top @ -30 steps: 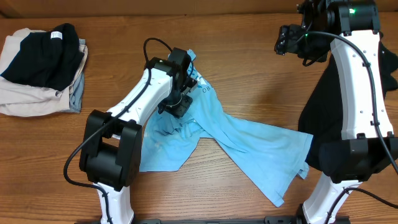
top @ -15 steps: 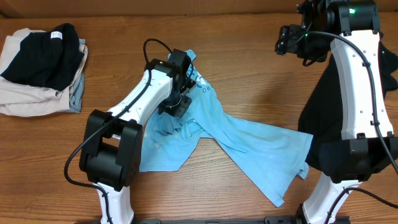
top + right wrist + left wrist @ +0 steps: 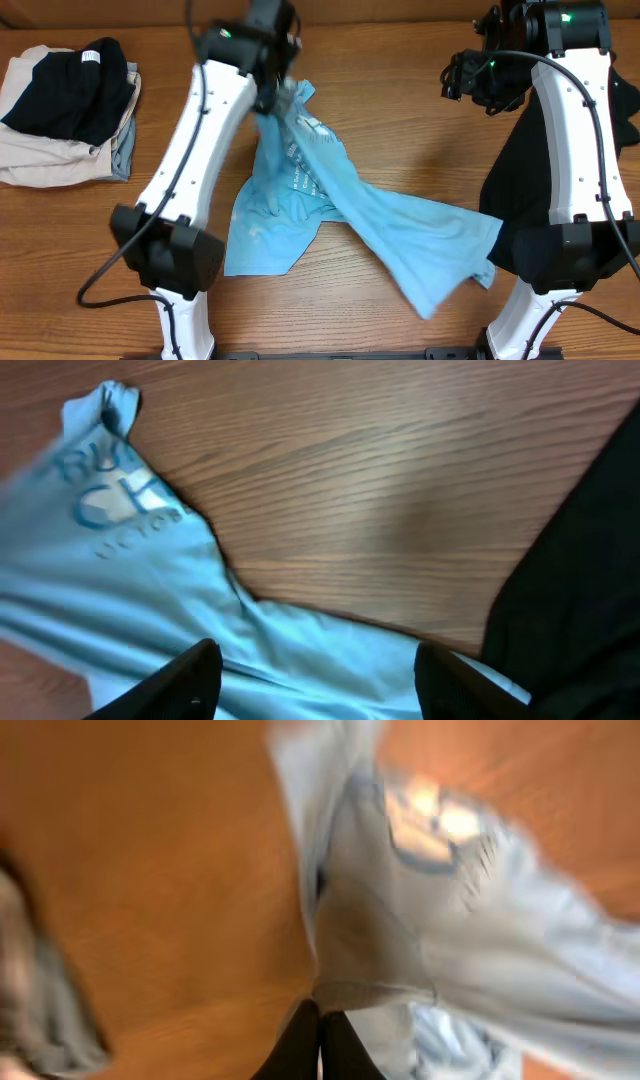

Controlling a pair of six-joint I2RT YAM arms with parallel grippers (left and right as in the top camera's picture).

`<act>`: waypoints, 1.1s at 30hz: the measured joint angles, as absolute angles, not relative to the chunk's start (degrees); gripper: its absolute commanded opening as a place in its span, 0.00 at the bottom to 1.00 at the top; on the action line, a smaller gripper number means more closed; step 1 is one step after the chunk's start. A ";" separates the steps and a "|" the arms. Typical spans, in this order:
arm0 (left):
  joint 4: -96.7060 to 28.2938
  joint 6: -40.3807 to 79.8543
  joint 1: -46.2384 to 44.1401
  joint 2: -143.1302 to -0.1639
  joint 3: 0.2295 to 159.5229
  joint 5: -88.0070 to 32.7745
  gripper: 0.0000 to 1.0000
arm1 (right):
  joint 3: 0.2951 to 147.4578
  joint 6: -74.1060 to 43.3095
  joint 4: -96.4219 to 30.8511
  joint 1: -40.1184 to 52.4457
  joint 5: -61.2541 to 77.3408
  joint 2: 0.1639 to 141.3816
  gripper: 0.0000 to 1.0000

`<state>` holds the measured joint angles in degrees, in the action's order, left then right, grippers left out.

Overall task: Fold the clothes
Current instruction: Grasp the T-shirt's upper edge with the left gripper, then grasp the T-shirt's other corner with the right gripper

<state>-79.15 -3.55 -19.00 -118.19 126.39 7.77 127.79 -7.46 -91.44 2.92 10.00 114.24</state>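
Note:
The light blue T-shirt (image 3: pixel 390 225) lies crumpled across the middle of the table, with its lettered upper part (image 3: pixel 300 135) pulled up off the wood. My left gripper (image 3: pixel 272 92) is shut on a fold of the T-shirt's edge (image 3: pixel 372 992). In the blurred left wrist view the dark fingertips (image 3: pixel 322 1042) meet with cloth pinched between them. My right gripper (image 3: pixel 462 78) hangs high at the back right, open and empty. Its fingers (image 3: pixel 192 678) stand wide apart above bare wood. A black garment (image 3: pixel 520 185) lies under the right arm.
A stack of folded clothes sits at the far left, a black top (image 3: pixel 70 90) on beige and grey pieces (image 3: pixel 50 160). The right arm's white column (image 3: pixel 585 150) stands over the black garment (image 3: pixel 580 560). Bare wood (image 3: pixel 410 130) lies between the two grippers.
The left gripper has shut on the T-shirt and risen toward the back of the table, lifting the lettered end and dragging the cloth after it. The right jaws have narrowed a little.

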 measured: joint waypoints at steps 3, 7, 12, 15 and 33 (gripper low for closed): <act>-80.84 -3.33 -18.85 -118.13 135.41 10.44 0.04 | 127.79 -7.44 -92.71 3.55 10.61 114.24 0.64; -81.84 -3.38 -18.87 -118.08 143.02 13.98 0.04 | 127.79 -7.03 -93.01 6.31 10.94 114.24 0.62; -82.24 -3.53 -18.74 -118.08 145.25 17.50 0.04 | 127.79 -6.35 -93.71 11.20 11.51 114.24 0.61; -82.30 -3.51 -18.26 -118.10 145.25 18.41 0.04 | 127.79 -5.74 -94.11 14.96 11.57 114.24 0.60; -80.14 -3.49 -6.70 -118.10 145.25 9.82 0.04 | 101.03 -5.02 -80.09 35.46 6.81 114.30 0.56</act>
